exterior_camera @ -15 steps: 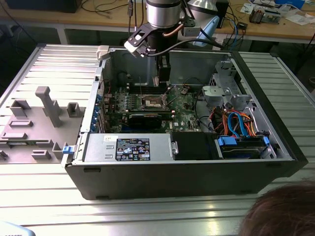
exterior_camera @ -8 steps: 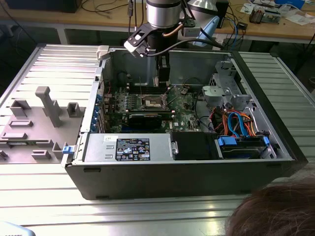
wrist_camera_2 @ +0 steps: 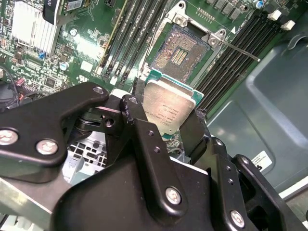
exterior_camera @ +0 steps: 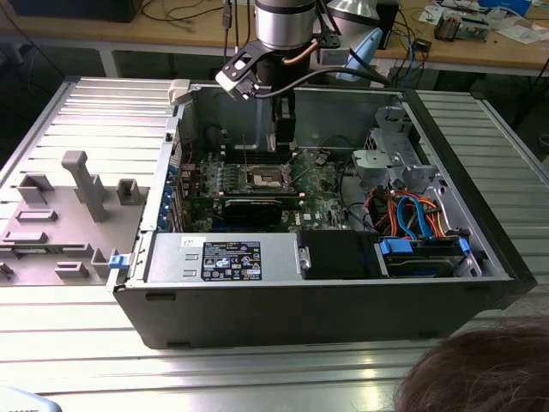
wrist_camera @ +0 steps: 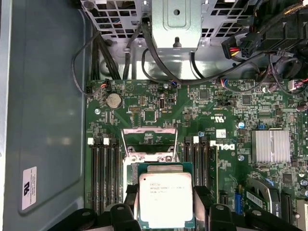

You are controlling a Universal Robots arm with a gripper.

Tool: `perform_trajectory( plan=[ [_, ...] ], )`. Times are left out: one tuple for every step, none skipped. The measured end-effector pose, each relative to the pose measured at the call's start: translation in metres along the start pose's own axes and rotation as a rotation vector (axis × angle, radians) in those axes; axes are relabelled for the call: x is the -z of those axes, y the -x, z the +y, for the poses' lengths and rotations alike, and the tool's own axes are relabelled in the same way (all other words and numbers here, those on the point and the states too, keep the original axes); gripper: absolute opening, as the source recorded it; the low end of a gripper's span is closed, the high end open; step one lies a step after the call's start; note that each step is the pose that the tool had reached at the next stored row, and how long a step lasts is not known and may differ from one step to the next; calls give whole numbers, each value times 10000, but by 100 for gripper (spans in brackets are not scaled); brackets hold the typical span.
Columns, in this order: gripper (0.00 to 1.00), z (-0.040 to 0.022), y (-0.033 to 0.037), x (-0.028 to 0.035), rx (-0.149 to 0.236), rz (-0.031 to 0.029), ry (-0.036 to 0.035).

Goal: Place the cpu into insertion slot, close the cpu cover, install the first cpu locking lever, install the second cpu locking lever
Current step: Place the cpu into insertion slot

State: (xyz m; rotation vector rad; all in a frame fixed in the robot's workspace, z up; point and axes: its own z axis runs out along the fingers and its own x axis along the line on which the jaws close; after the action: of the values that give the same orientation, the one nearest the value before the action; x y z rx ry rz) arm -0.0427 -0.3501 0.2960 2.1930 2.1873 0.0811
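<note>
Gripper (wrist_camera_2: 168,109) pinches the cpu (wrist_camera_2: 169,102) by two edges, near the insertion slot (wrist_camera_2: 179,52).

Reads as a robotics or electronics lab. Shows in the ribbed aluminium counter (exterior_camera: 257,378) carrying an opened black desktop computer case (exterior_camera: 300,319) and grey plastic fixture blocks (exterior_camera: 81,184). Shows too in the pale wooden counter (exterior_camera: 506,53) behind, strewn with loose black cables (exterior_camera: 184,13) and small electronic parts (exterior_camera: 459,26).

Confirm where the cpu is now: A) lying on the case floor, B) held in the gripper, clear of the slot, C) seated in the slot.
B: the gripper clamps the cpu by its edges, and the slot beyond it sits open and bare.
</note>
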Motion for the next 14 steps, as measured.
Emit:
perform_trajectory(
  plan=[
    [55, 0, 0, 0, -17, -1, 0],
    [55, 0, 0, -1, -38, -3, 0],
    [55, 0, 0, -1, -55, -4, 0],
    [55, 0, 0, -1, -71, -5, 0],
    [55, 0, 0, -2, -94, -7, 0],
    [55, 0, 0, -2, -109, -8, 0],
    [55, 0, 0, -2, -126, -9, 1],
    [55, 0, 0, -3, -142, -10, 0],
    [55, 0, 0, -3, -157, -11, 1],
    [55, 0, 0, -3, -176, -12, 1],
    [55, 0, 0, -4, -191, -13, 1],
    [55, 0, 0, -4, -210, -15, 2],
    [55, 0, 0, -4, -226, -16, 1],
    [55, 0, 0, -5, -250, -17, 2]
  ],
)
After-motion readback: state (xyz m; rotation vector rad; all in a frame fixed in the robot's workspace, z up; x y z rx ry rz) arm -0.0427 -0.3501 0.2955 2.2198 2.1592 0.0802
